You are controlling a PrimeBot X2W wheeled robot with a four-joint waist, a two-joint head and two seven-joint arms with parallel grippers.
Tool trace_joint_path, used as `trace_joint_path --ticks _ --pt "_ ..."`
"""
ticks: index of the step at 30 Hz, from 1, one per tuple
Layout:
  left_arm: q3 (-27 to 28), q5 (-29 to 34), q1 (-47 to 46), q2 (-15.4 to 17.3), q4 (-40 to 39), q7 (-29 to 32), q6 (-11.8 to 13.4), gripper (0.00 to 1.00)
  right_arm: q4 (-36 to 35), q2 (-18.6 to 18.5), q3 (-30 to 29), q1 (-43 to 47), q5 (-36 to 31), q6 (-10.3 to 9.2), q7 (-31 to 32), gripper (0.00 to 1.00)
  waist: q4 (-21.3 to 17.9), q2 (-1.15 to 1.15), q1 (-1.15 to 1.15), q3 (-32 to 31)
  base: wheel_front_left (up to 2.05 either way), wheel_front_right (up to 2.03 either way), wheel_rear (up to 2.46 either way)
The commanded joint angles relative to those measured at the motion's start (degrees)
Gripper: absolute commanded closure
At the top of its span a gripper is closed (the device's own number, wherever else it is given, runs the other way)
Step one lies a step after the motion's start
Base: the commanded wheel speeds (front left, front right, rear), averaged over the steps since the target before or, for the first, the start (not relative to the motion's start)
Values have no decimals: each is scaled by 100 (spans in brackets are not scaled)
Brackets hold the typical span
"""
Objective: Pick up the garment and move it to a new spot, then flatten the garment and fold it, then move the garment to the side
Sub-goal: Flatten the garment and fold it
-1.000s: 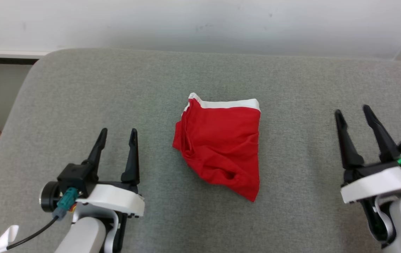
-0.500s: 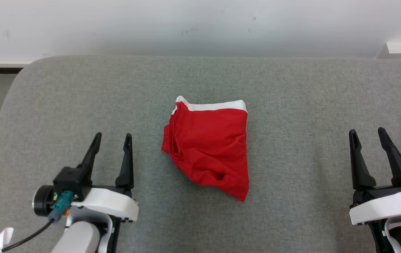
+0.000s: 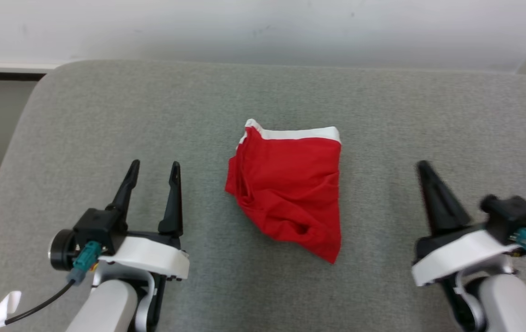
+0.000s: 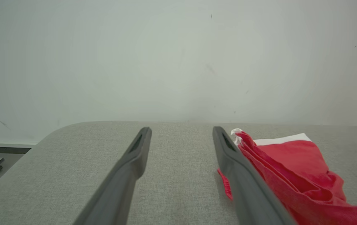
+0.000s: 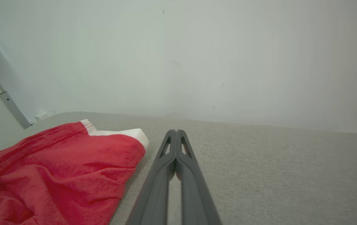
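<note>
crumpled red shorts lie mid-frame on the grey cushion, between the left gripper, spread, at lower left and the right gripper, pressed together, at lower right.

The garment lies centred on the padded table, left gripper to its left, right gripper to its right, wall behind.

Plain workroom, lab-like. Grey fabric-covered table, rounded corner, set against a bare white wall with faint scuff marks.
</note>
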Motion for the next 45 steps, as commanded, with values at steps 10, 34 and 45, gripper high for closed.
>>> trace_joint_path --ticks 10,34,45 --pt "-147 116 -331 -266 90 -96 -131 0 1770 157 1740 -1290 601 -14 -358 100 659 0 0 252 0 0 0" --pt "-55 248 -349 -619 259 -136 -356 0 3517 257 4580 -2537 2366 -14 -952 100 991 0 0 255 0 0 0" --pt "108 424 -128 -607 342 -135 -376 0 3560 255 5180 -2548 2726 -14 -1279 96 908 0 0 30 0 0 0"
